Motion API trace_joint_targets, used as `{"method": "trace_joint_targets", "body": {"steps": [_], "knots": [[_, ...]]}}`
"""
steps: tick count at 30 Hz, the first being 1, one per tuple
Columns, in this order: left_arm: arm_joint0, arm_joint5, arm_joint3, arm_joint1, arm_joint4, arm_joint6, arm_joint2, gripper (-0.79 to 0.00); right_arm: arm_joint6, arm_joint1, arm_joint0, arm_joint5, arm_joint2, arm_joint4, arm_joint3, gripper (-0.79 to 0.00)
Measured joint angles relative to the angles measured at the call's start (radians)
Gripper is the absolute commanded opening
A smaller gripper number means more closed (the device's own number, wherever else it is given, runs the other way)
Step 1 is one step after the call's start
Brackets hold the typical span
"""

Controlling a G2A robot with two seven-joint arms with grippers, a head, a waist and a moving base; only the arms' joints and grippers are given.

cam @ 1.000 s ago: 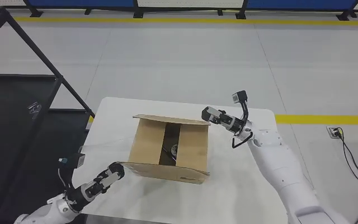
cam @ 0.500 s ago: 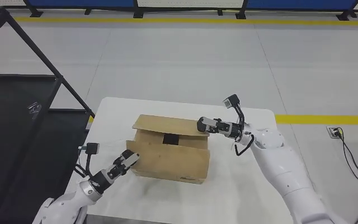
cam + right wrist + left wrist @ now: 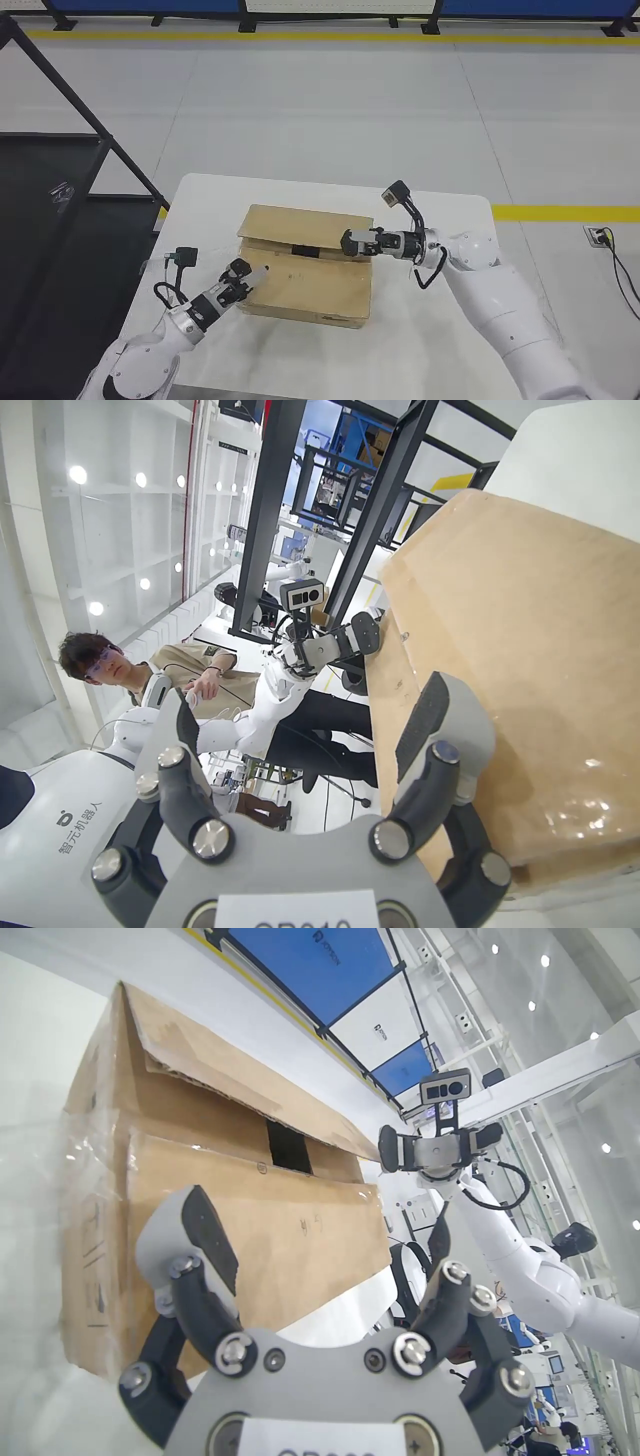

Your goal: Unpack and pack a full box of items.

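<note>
Your left hand (image 3: pixel 243 275), fingers spread, rests against the near flap (image 3: pixel 300 280) of the box (image 3: pixel 330 312) mid-desk (image 3: pixel 430 320). Your right hand (image 3: pixel 350 243), also spread, meets the far flap (image 3: pixel 300 222). Closing looks nearly done, with one dark gap (image 3: pixel 305 250) left.

The box (image 3: pixel 305 270) is showing plain brown cardboard all over, with a black gap (image 3: pixel 304 250) running between its flaps and clear, glinting tape (image 3: pixel 92 1163) wrapping one corner. The counter (image 3: pixel 430 330) is showing white. The fingers (image 3: pixel 165 1238) of the left gripper (image 3: pixel 244 274) are wearing pale grey shells with black pads, and the fingers (image 3: pixel 465 725) of the right gripper (image 3: pixel 350 243) are wearing the same. The left arm (image 3: pixel 140 362) and right arm (image 3: pixel 500 300) are showing white, the right one trailing a black cable. The floor (image 3: pixel 330 110) is showing pale grey, with a yellow line (image 3: pixel 565 212) crossing it. The rack (image 3: pixel 60 95) is showing black.
</note>
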Motion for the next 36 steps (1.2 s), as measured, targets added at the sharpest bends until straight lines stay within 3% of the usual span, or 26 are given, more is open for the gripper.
{"method": "trace_joint_targets", "body": {"steps": [8,18,23,36], "knots": [[0.006,-0.023,-0.004,-0.003,-0.048,0.069,-0.035,0.0,-0.001,-0.005,-0.006,-0.001,-0.035,-0.005,0.04,0.0],[0.1,-0.06,0.012,0.002,-0.275,0.163,-0.231,0.0,-0.018,-0.013,0.013,-0.014,-0.054,-0.014,0.127,0.0],[0.152,-0.054,0.048,0.0,-0.453,0.158,-0.305,0.0,-0.014,-0.024,0.032,-0.002,-0.073,-0.022,0.154,0.0],[0.17,-0.06,0.058,-0.001,-0.48,0.143,-0.323,0.0,-0.011,-0.027,0.045,-0.011,-0.075,-0.028,0.154,0.0]]}}
